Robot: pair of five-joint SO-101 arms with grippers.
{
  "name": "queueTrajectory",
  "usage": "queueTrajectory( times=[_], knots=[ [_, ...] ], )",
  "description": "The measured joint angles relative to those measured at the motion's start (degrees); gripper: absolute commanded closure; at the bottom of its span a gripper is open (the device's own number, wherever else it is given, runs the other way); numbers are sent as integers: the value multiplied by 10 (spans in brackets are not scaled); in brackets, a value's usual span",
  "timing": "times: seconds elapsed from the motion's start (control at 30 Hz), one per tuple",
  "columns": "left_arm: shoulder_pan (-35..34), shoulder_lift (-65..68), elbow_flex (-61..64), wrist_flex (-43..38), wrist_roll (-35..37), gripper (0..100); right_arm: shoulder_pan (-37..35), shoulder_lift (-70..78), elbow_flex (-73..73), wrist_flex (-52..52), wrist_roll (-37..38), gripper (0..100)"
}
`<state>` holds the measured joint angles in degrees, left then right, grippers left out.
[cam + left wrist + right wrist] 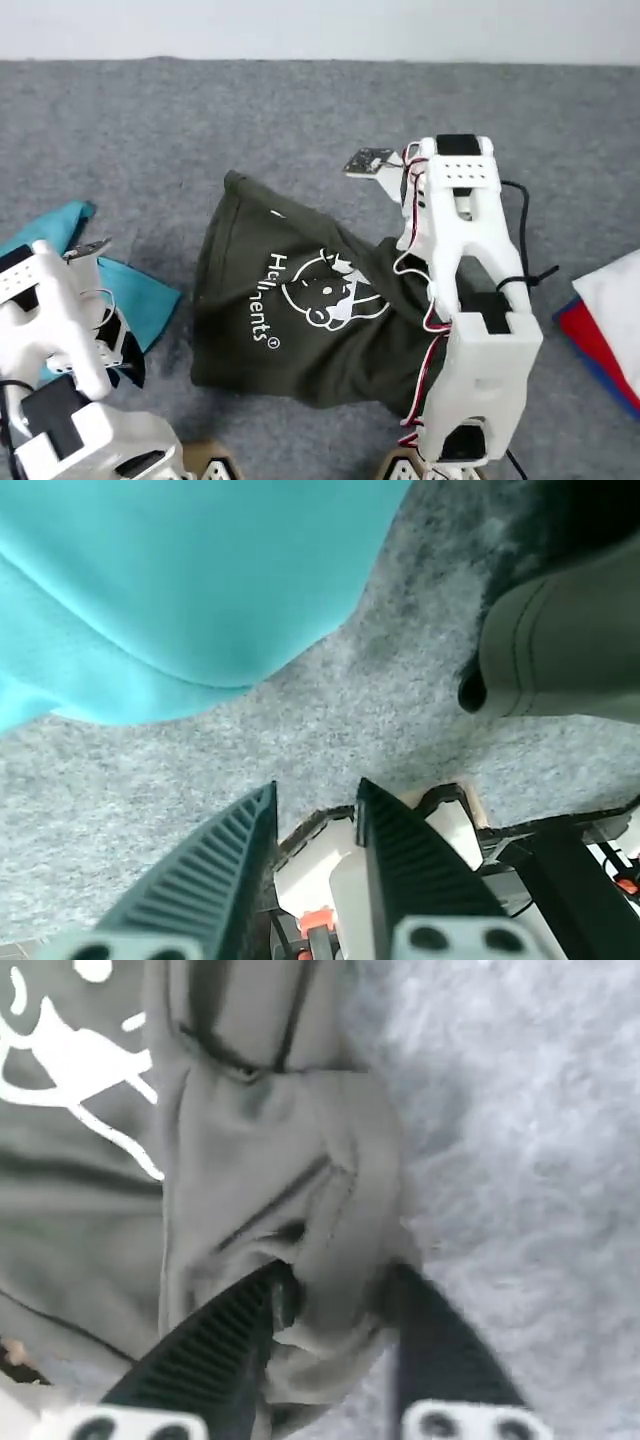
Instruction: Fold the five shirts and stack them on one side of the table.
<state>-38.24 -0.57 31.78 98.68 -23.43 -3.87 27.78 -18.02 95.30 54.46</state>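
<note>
A dark olive shirt (260, 330) with a white animal print lies spread in the middle of the grey table, its right side bunched up. My right gripper (335, 1280) is closing on that bunched olive cloth (300, 1160), beneath the white right arm (470, 260). A teal shirt (140, 290) lies crumpled at the left, partly under the left arm (50, 310). My left gripper (315, 800) hovers over bare felt with its ribbed fingers (240, 850) a little apart and nothing between them. Beside it lie the teal shirt (180, 580) and a corner of the olive shirt (570, 640).
Folded cloth in white, red and blue (610, 320) sits at the table's right edge. The grey felt (150, 130) runs bare across the back. Both arm bases stand at the near edge.
</note>
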Motion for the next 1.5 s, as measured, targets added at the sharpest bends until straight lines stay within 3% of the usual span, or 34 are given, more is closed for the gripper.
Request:
queueTrajectory(
  times=[0.33, 0.73, 0.87, 1.0, 1.33, 1.5],
  knots=[
    [0, 0, 0, 0, 0, 878, 28, 0, -57, -15, 0, 989],
    [0, 0, 0, 0, 0, 878, 89, 0, -60, -264, -98, 985],
    [0, 0, 0, 0, 0, 878, 104, 7, -103, -306, -153, 874],
    [0, 0, 0, 0, 0, 878, 102, 24, -140, -291, -161, 764],
    [0, 0, 0, 0, 0, 878, 99, 39, -153, -225, -120, 764],
    [0, 0, 0, 0, 0, 878, 88, -1, -153, -105, -113, 764]
  ],
)
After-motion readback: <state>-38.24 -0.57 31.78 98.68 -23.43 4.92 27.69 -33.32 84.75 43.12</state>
